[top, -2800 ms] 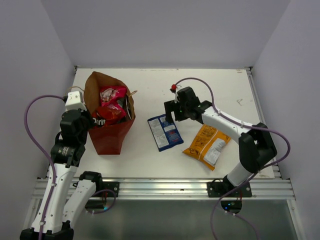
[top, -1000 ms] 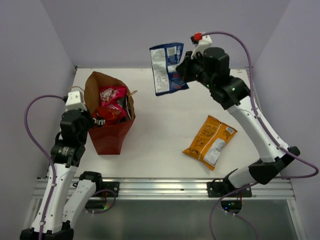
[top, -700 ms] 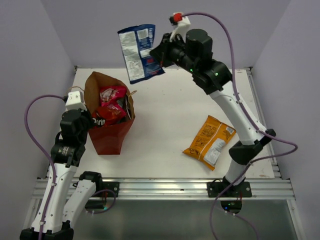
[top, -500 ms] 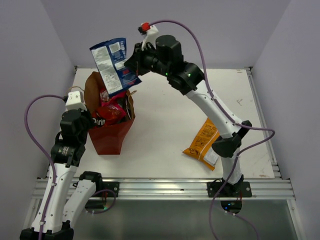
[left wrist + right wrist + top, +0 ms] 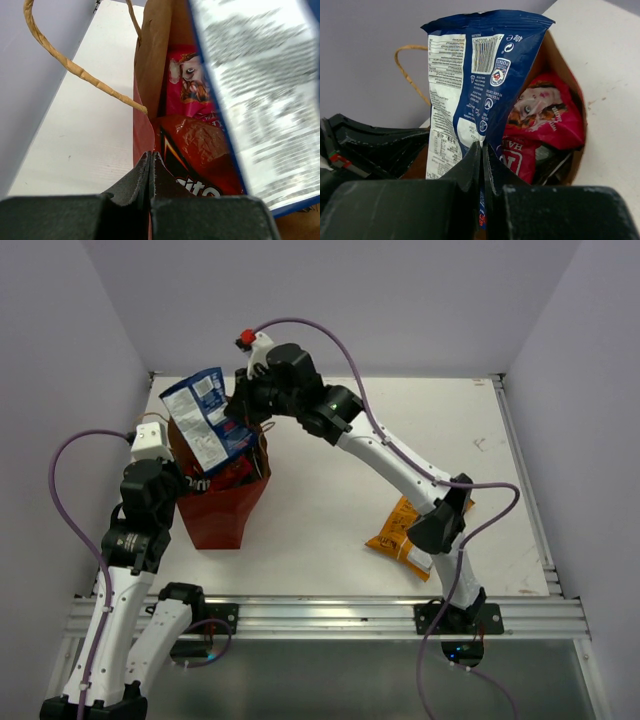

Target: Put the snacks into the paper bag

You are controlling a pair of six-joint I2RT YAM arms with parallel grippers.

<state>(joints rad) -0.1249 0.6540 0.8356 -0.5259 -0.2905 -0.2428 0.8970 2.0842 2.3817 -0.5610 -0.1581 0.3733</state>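
The reddish-brown paper bag (image 5: 215,512) stands open at the left of the table. Inside it lie a pink packet (image 5: 545,120) and a red Doritos packet (image 5: 195,150). My right gripper (image 5: 240,410) is shut on the side edge of the blue-and-white packet (image 5: 205,420), which hangs upright over the bag's mouth. In the right wrist view that packet (image 5: 470,75) stands above the shut fingertips (image 5: 481,146). My left gripper (image 5: 150,156) is shut on the bag's left rim (image 5: 145,130). An orange-yellow packet (image 5: 393,533) lies on the table at the right, partly hidden by the right arm.
The bag's twisted handle (image 5: 65,62) loops out towards the left wall. The enclosure walls stand close behind and left of the bag. The right arm's elbow (image 5: 440,525) hangs over the orange-yellow packet. A metal rail (image 5: 320,612) runs along the near edge.
My right arm has swung up and left with the blue-and-white packet, from the table's middle to over the bag's mouth. The left arm and bag have not moved.
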